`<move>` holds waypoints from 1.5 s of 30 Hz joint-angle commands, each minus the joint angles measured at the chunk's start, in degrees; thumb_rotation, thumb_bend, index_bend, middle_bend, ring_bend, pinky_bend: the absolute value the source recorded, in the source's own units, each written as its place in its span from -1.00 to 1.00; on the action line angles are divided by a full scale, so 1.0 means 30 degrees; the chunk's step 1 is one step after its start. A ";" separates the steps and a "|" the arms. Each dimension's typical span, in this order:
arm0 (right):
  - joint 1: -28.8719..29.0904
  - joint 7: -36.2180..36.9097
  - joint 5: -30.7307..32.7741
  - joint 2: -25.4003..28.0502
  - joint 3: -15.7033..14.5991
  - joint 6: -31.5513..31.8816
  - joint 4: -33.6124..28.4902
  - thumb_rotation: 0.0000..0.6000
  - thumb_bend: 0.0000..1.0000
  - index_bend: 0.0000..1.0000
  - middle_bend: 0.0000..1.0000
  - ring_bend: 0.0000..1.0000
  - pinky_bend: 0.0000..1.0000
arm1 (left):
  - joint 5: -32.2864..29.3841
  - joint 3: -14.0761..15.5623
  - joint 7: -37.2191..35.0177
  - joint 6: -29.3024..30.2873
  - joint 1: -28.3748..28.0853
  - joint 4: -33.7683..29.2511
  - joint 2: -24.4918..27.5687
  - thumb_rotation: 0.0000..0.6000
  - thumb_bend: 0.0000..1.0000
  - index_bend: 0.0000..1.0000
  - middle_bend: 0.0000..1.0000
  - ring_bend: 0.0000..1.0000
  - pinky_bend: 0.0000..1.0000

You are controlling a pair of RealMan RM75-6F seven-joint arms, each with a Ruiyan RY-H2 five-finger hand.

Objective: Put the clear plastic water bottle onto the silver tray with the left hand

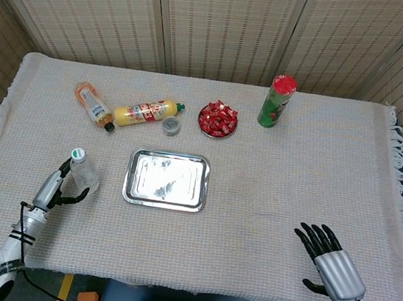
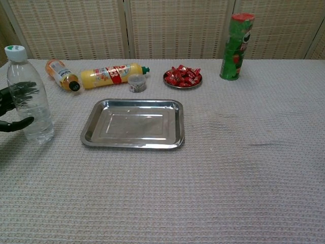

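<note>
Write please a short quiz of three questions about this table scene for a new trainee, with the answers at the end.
1. True or false: the clear plastic water bottle already stands on the silver tray.
2. Which robot hand is at the bottle? A) left robot hand B) right robot hand C) both
3. Fill in: the dish of red candies sits between the small jar and the green ____.

Key: 1. False; the bottle stands upright on the cloth beside the tray, on its left in both views. 2. A; its fingers are around the bottle, while the right robot hand lies open near the table's front edge. 3. Can.
</note>
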 commanded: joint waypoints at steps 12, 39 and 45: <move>-0.0024 -0.0061 -0.0013 0.0023 -0.0018 0.0028 -0.0029 1.00 -0.97 -1.00 -1.00 -1.00 -1.00 | -0.0796 -0.0389 0.0758 -0.0305 -0.0032 -0.0126 -0.0172 1.00 -0.08 -0.39 -0.35 -0.62 -0.33; -0.0006 -0.0360 -0.0050 -0.0057 -0.0105 -0.0191 -0.0090 1.00 -0.97 -1.00 -1.00 -1.00 -1.00 | 0.2568 0.0349 -0.0381 0.6157 0.1550 -0.3026 0.0045 1.00 -0.01 -0.29 -0.28 -0.56 -0.22; -0.0013 -0.0059 -0.0120 0.0121 -0.0111 -0.0031 -0.0093 1.00 -0.97 -1.00 -1.00 -1.00 -1.00 | 0.1620 -0.0378 0.1148 0.5354 0.1054 -0.2875 -0.0389 1.00 -0.01 -0.31 -0.30 -0.57 -0.24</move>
